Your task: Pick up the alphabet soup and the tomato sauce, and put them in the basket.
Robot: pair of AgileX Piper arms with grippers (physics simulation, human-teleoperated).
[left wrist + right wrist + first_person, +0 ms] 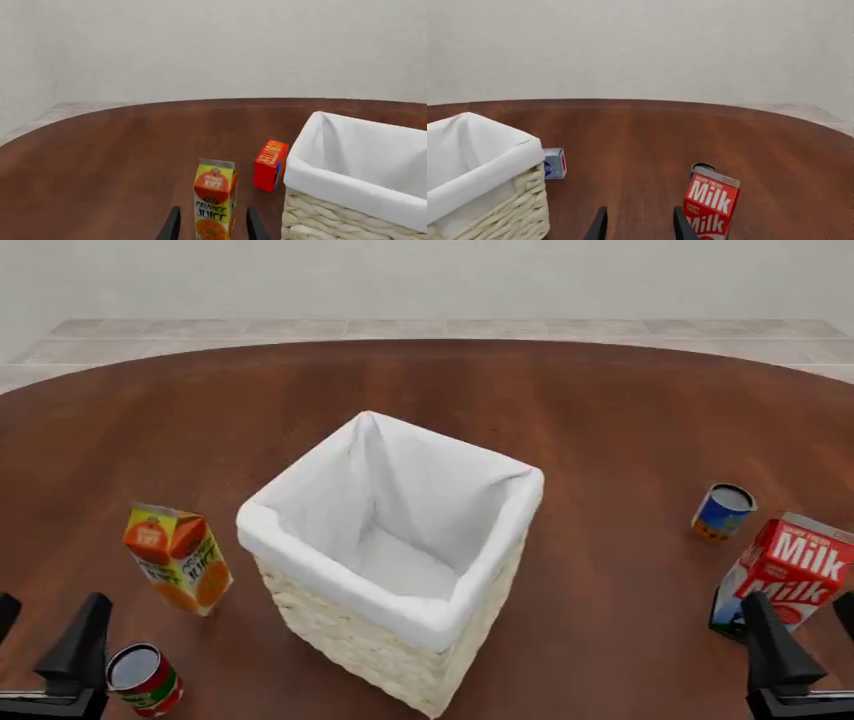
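The tomato sauce (140, 680), a red can with a silver top, stands at the near left, just right of my left gripper (51, 605), which is open and empty. It does not show in the left wrist view. The alphabet soup (723, 512), a blue and orange can, stands at the right beyond the milk carton (787, 575); only its top (702, 166) peeks out behind the carton in the right wrist view. My right gripper (801, 602) is open and empty, close to the milk carton. The basket (307, 540), cream wicker with a white lining, stands in the middle with nothing inside.
An orange juice carton (178, 558) stands left of the basket, straight ahead of the left gripper's fingers (172, 225). A red butter box (270, 165) lies beyond it by the basket (320, 215). A small blue and white box (554, 163) sits behind the basket (507, 210).
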